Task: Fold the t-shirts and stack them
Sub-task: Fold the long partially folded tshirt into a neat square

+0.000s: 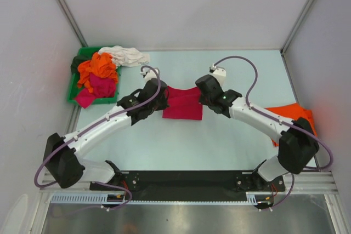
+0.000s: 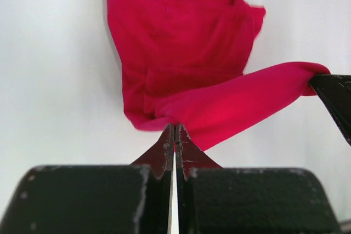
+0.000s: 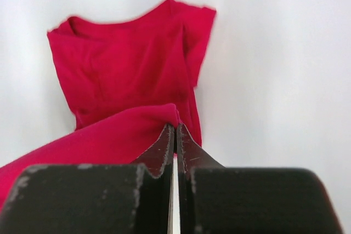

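From 6 o'clock, the left arm [image 1: 104, 127] and the right arm [image 1: 263, 119] are reached inward to the middle of the table [image 1: 164, 146]. There the left gripper [image 2: 175, 131] is seen pinched tight on an edge of the crimson-red t-shirt [image 1: 182, 105], and the right gripper [image 3: 175, 131] is clamped on the same edge further along. Nothing but cloth is seen between either pair of jaws. A band of the fabric is held stretched between the two, and the rest of the garment is seen beyond it at the table's centre. This shirt is judged to be mid-fold, with the fold not yet laid down.

At 3 o'clock an orange t-shirt [image 1: 296, 112] is laid on the table, partly covered by the right arm. Whether it has been folded cannot be told.

At 10 o'clock the green bin [image 1: 71, 89] is heaped with orange t-shirts [image 1: 98, 68], a magenta one [image 1: 101, 87] and a dark one [image 1: 78, 63], all crumpled. A white t-shirt [image 1: 129, 56] is draped over its far rim onto the table.

No stack is shown. Most of the work is judged to be left: one fold is in hand and the bin's contents are untouched.
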Motion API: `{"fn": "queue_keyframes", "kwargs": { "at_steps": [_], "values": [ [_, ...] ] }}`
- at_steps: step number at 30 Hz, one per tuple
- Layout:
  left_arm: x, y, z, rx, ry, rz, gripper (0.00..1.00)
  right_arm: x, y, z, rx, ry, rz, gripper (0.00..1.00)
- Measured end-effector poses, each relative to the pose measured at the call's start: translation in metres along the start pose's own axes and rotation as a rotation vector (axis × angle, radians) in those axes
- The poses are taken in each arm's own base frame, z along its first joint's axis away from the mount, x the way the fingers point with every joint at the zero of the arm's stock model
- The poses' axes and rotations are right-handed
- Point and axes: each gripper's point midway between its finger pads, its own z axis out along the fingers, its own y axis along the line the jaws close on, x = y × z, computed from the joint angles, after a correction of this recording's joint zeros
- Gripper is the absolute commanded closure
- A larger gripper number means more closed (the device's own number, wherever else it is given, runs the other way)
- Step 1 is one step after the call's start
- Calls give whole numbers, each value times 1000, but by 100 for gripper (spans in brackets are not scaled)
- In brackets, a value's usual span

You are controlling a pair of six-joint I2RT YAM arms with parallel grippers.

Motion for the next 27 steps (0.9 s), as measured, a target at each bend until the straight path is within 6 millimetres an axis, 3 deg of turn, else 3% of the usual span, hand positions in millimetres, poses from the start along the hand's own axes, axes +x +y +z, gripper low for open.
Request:
{"fn": "queue_keyframes", "kwargs": {
  "at_steps": [8,14,20,27],
  "values": [
    [-43,5,45,-61,-37,-17,100,-32,12,57,8,-2,-9,100],
    [-61,5,81,-92,-36,-19,100,-50,15,96,25,-2,-11,100],
    [-62,10,118,-135,-5,-10,100,-52,12,135,51,18,-25,100],
    [-52,27,161,-189,56,-17,100,-37,8,170,70,69,-37,100]
  ]
}}
